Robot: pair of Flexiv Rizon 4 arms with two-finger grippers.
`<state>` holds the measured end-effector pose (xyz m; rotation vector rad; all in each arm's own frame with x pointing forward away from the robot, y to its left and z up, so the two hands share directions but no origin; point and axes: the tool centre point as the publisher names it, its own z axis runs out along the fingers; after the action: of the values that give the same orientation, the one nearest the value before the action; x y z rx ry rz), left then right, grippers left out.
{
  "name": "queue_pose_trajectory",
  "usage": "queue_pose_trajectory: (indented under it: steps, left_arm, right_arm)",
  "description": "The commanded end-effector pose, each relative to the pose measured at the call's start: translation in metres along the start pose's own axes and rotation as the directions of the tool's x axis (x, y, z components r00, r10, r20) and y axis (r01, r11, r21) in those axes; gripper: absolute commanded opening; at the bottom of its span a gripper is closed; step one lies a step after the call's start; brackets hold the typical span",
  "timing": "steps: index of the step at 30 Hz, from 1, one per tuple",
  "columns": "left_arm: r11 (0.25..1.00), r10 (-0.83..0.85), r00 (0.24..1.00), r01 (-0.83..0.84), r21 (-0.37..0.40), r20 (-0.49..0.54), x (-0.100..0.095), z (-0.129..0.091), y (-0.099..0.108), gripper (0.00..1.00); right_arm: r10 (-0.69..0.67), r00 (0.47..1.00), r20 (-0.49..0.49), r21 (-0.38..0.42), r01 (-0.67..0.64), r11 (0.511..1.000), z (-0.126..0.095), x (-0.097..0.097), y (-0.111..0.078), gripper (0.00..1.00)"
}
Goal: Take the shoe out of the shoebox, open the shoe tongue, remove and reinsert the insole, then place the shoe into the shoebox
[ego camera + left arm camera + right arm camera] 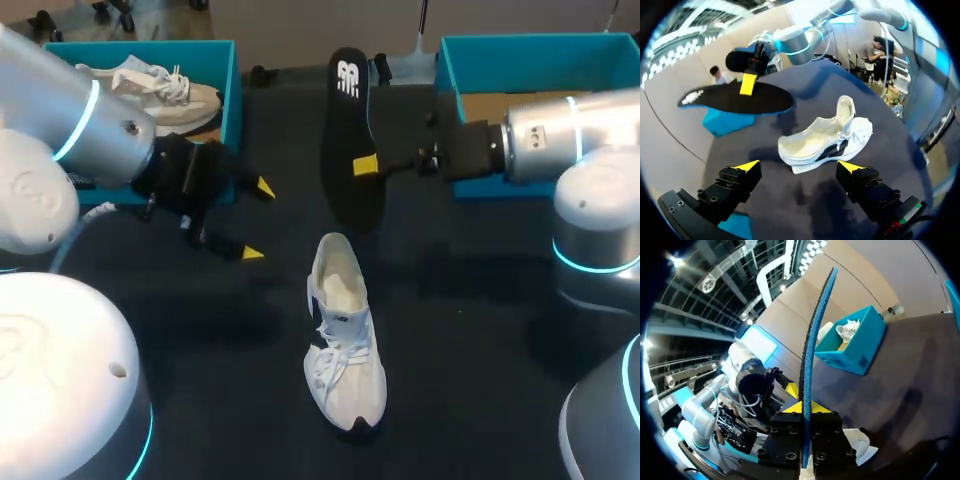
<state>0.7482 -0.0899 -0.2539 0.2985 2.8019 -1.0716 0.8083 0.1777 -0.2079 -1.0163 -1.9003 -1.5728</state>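
Observation:
A white shoe (345, 330) lies on the black table, toe toward the near edge, its opening bare. Above and behind it my right gripper (365, 166) is shut on the black insole (352, 110), holding it off the table. In the right wrist view the insole (810, 355) stands edge-on, pinched between the fingers of the right gripper (803, 409). My left gripper (258, 220) hangs open to the left of the shoe, holding nothing. From the left wrist, the shoe (826, 140) lies ahead of the open left gripper (799, 166), with the insole (735, 98) beyond.
A teal shoebox (228, 100) at the back left holds a second pale shoe (160, 92). Another teal shoebox (470, 60) stands at the back right, behind my right arm. Bare black tabletop (200, 350) surrounds the shoe.

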Motion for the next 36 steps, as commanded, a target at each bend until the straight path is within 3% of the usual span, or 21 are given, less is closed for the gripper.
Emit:
queue_pose_trajectory:
  steps: [1,2,14,20,26,29,36]
  left_arm:
    - [0.984,-0.100,0.995,0.100,-0.147,0.005,-0.001,0.010,-0.003,1.00]
    - [0.971,-0.077,0.996,0.086,-0.222,0.048,0.004,0.012,-0.001,1.00]
    - [0.971,-0.077,0.996,0.086,-0.222,0.048,0.004,0.012,-0.001,1.00]
    - [0.968,-0.136,0.991,0.130,-0.214,-0.015,0.003,0.045,0.008,1.00]
    - [0.964,-0.147,0.989,0.137,-0.228,-0.029,0.004,0.061,0.015,1.00]
    - [0.928,-0.164,0.986,0.146,-0.343,-0.023,0.004,0.068,0.025,1.00]
    - [0.928,-0.164,0.986,0.146,-0.343,-0.023,0.004,0.068,0.025,1.00]
  right_arm:
    - [-0.032,0.999,-0.011,-0.032,0.032,0.999,0.010,-0.008,-0.006,0.00]
    - [-0.039,0.999,-0.007,-0.032,0.039,0.999,0.011,-0.009,-0.007,0.00]
    - [-0.043,0.999,0.013,-0.029,0.044,0.999,0.011,-0.009,-0.008,0.00]
    - [-0.049,0.999,-0.014,-0.040,0.049,0.998,0.021,-0.023,-0.019,0.00]
    - [-0.093,0.995,-0.042,-0.092,0.089,0.992,0.026,-0.034,-0.028,0.00]
    - [-0.097,0.994,-0.043,-0.090,0.093,0.992,0.027,-0.036,-0.030,0.00]
    - [-0.097,0.994,-0.043,-0.090,0.093,0.992,0.027,-0.036,-0.030,0.00]
